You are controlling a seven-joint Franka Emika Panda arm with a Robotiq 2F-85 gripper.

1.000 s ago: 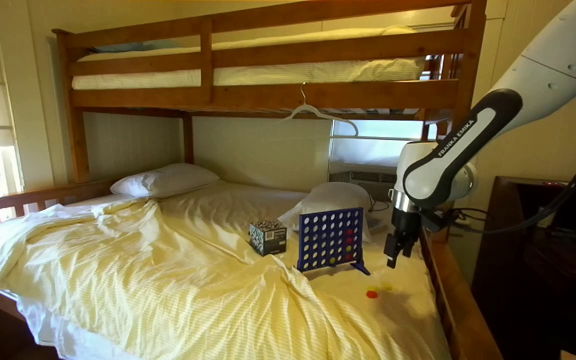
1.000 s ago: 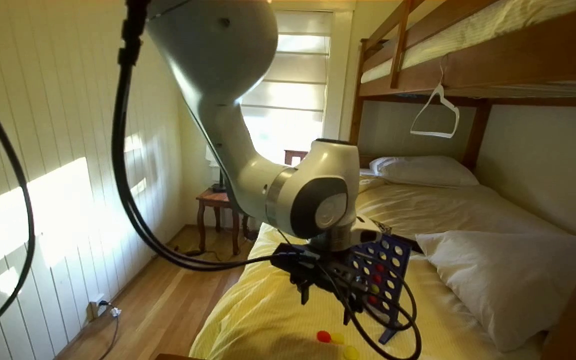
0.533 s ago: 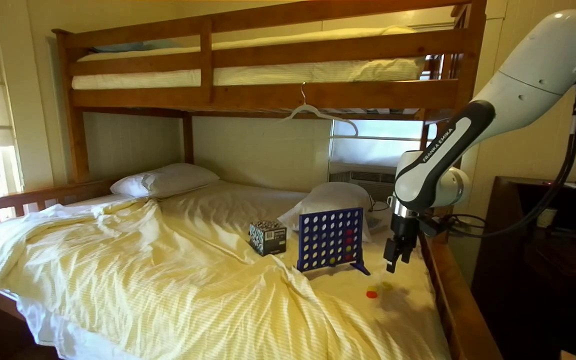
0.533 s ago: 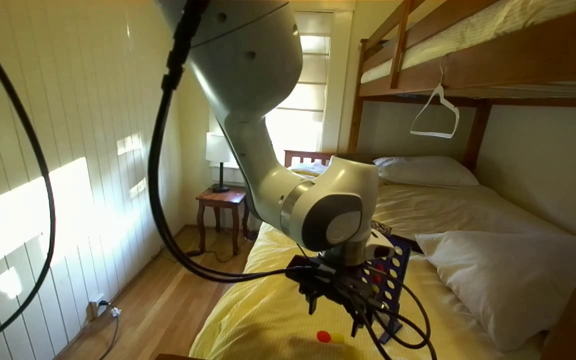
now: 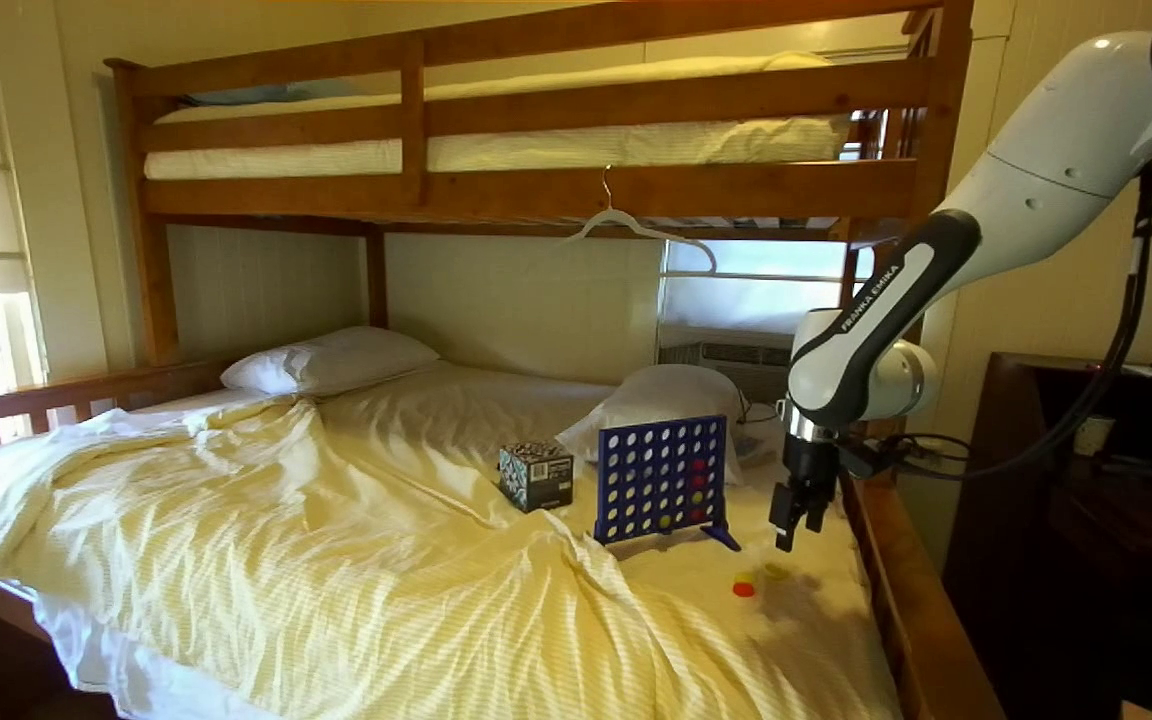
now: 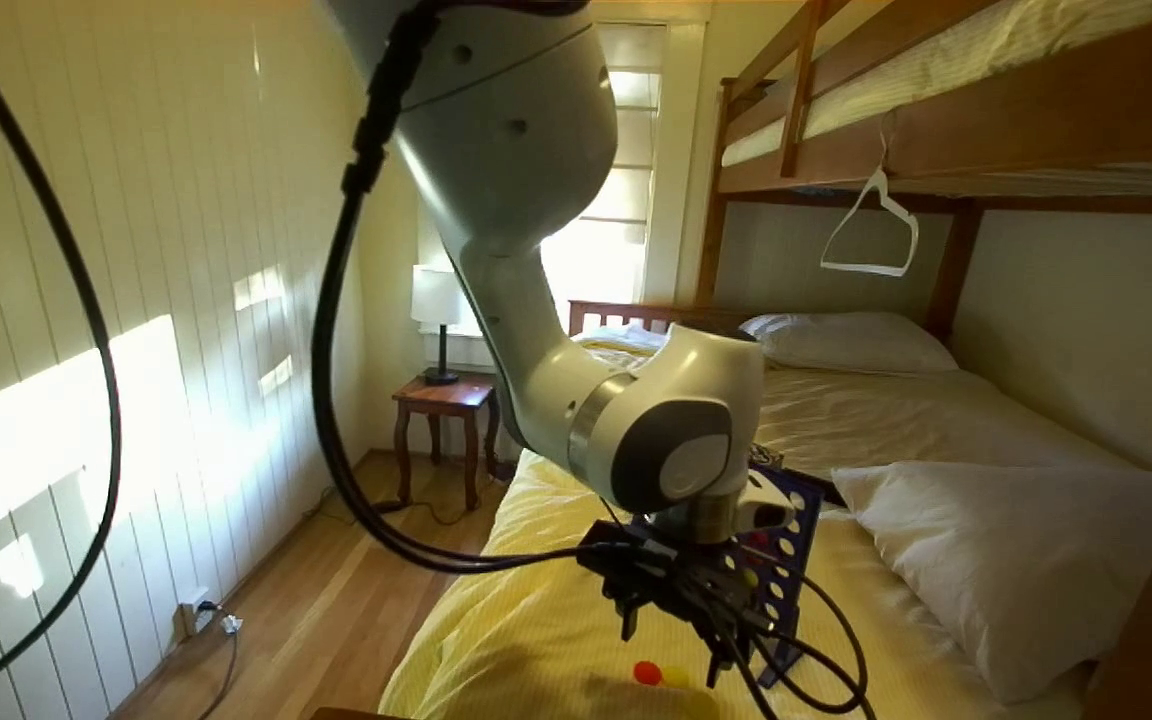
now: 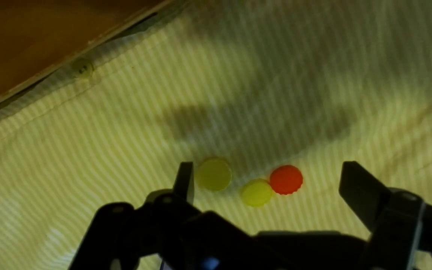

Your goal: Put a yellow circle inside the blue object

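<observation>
Two yellow circles (image 7: 214,174) — one touching the red disc (image 7: 286,179), one apart from it — are straddled from above by wide-parted, empty jaws.

2 exterior views share bunk bed (image 5: 516,192): broadside; lengthwise past arm (image 6: 536,360). Wrist view: close above sheet (image 7: 133,135), facing down.

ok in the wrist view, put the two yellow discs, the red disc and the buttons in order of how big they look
1. Separate yellow disc: looks slightly largest
2. Red disc and the yellow disc that seems to touch it: too close to rank
3. Buttons: clearly smallest, the two about alike
</observation>
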